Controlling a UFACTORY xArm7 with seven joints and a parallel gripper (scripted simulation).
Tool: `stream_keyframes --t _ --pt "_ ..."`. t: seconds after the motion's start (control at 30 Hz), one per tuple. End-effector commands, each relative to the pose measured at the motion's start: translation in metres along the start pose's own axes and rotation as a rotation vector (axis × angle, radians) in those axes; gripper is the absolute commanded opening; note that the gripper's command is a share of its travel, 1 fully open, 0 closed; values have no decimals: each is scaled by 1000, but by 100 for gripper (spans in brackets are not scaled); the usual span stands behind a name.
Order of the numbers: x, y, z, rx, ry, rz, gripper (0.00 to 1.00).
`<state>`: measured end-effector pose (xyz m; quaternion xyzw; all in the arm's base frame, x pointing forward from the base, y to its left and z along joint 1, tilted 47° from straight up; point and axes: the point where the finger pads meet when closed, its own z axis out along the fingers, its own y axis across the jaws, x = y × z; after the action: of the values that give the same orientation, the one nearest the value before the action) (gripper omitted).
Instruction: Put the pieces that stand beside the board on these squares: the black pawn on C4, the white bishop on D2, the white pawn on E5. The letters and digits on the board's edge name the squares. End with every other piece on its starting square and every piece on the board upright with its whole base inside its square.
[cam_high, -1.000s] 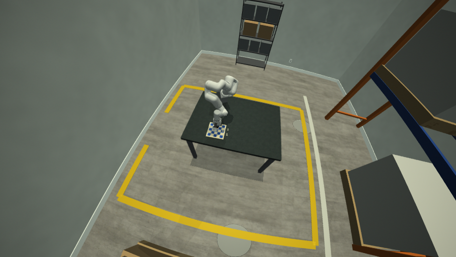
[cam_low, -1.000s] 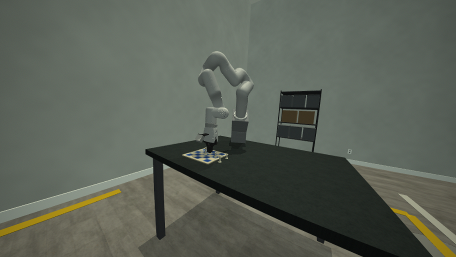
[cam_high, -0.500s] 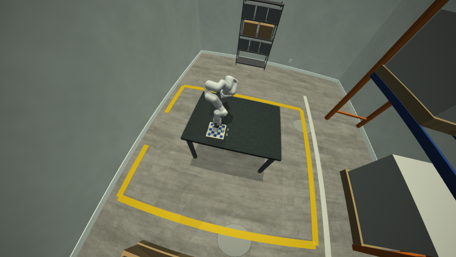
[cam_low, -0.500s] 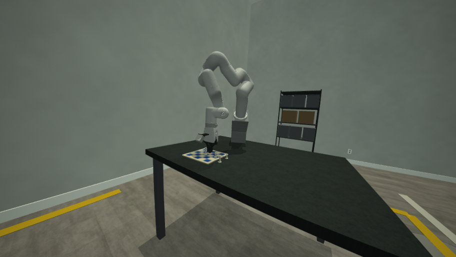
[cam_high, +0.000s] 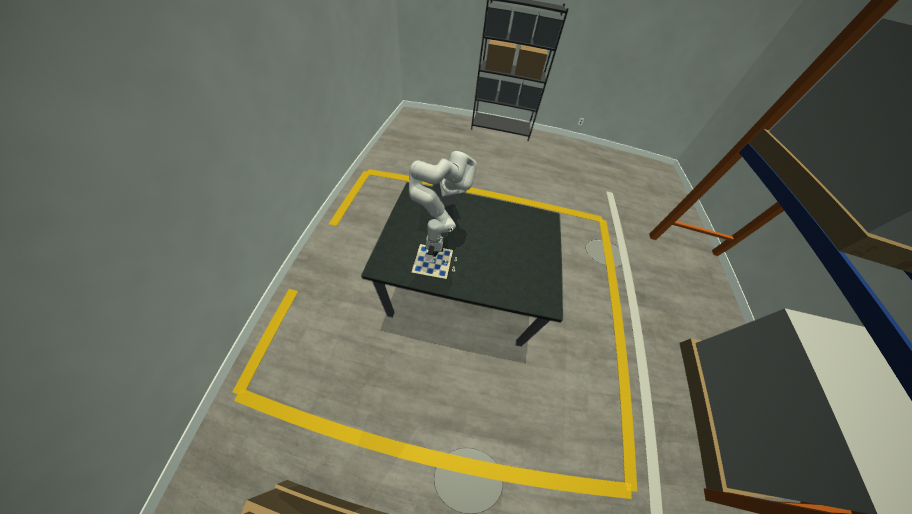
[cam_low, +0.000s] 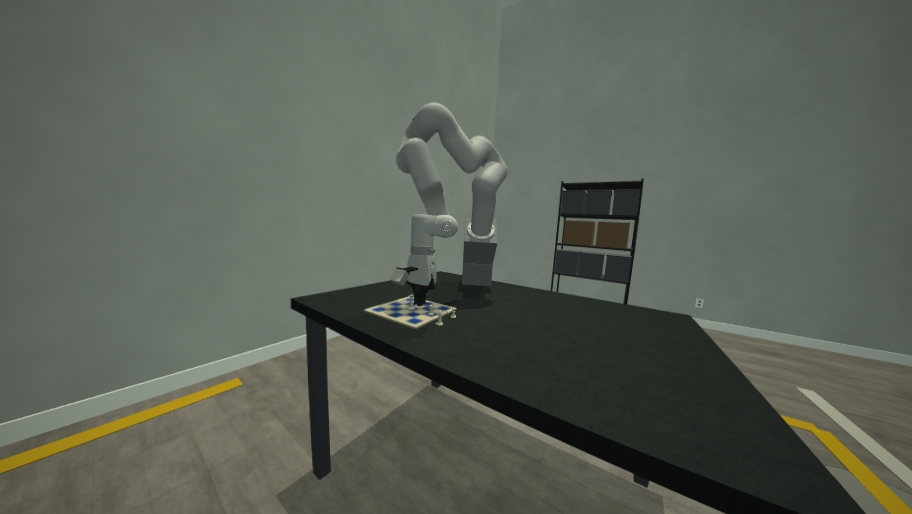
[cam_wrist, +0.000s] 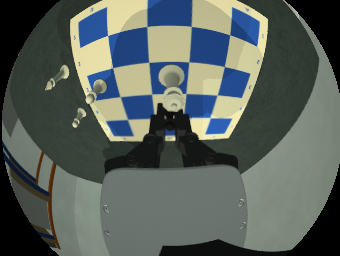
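The blue-and-cream chessboard (cam_high: 421, 268) (cam_low: 383, 310) (cam_wrist: 199, 38) lies on the black table, near the arm's base. My gripper (cam_high: 434, 252) (cam_low: 419, 298) (cam_wrist: 169, 112) is low over the board, fingers pointing down, and shut on a small dark piece that I take for the black pawn. The dark fingers hide most of it. Two white pieces stand on the table beside the board: a taller one (cam_wrist: 56, 78) (cam_high: 454, 258) and a shorter one (cam_wrist: 79, 116) (cam_high: 452, 269). White pieces stand on the board, one (cam_wrist: 173, 98) just ahead of my fingertips, another (cam_wrist: 170, 76) one square further, a third (cam_wrist: 94, 88) in the edge column.
The black table (cam_high: 510, 255) (cam_low: 574, 357) stretches wide to the right of the board. The arm's base (cam_low: 477, 268) stands just behind the board. A shelf rack (cam_low: 597, 236) stands by the far wall, off the table.
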<state>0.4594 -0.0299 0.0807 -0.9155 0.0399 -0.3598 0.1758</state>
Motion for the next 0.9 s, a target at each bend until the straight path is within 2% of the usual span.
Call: stream_keyframes --t 0.0,0.87 --pt "0 0 0 -1 1 0 0" --pt "0 0 3 -1 1 0 0"
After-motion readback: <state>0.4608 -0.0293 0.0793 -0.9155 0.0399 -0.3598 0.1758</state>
